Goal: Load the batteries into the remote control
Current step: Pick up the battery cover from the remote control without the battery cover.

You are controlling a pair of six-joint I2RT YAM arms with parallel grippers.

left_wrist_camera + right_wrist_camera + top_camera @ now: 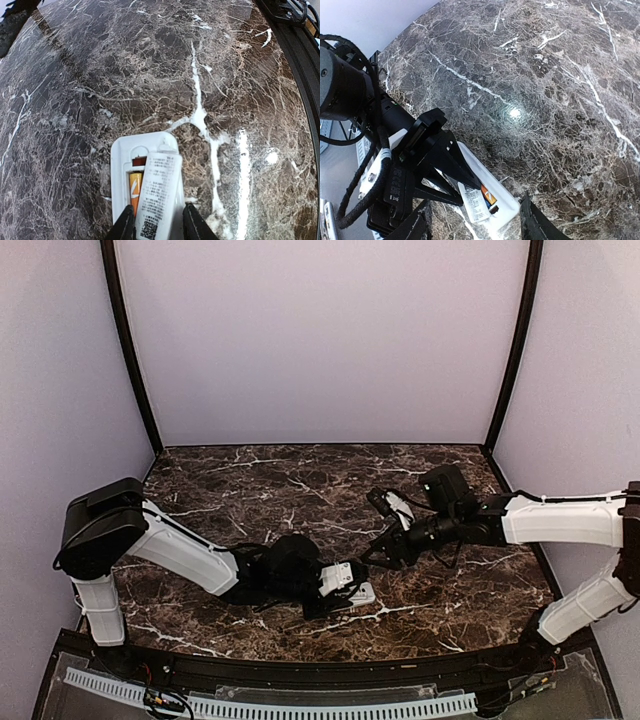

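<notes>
The white remote control (125, 155) lies face down on the marble table, battery bay up. The orange battery (135, 187) lies in the bay. My left gripper (159, 227) is shut on the flat cover plate (157, 195), which has a printed label, and holds it tilted over the right half of the bay. In the right wrist view only the orange battery (489, 196) shows beside the cover plate (474, 203). My right gripper (475, 227) is open and empty just above the remote (503, 203). In the top view both grippers, left (345, 580) and right (375, 555), meet near the front middle.
The dark marble table (300, 490) is enclosed by pale walls. A black rail and white cable channel (300, 705) run along its near edge. The left arm's black wrist and cables (365, 150) crowd the space beside the remote.
</notes>
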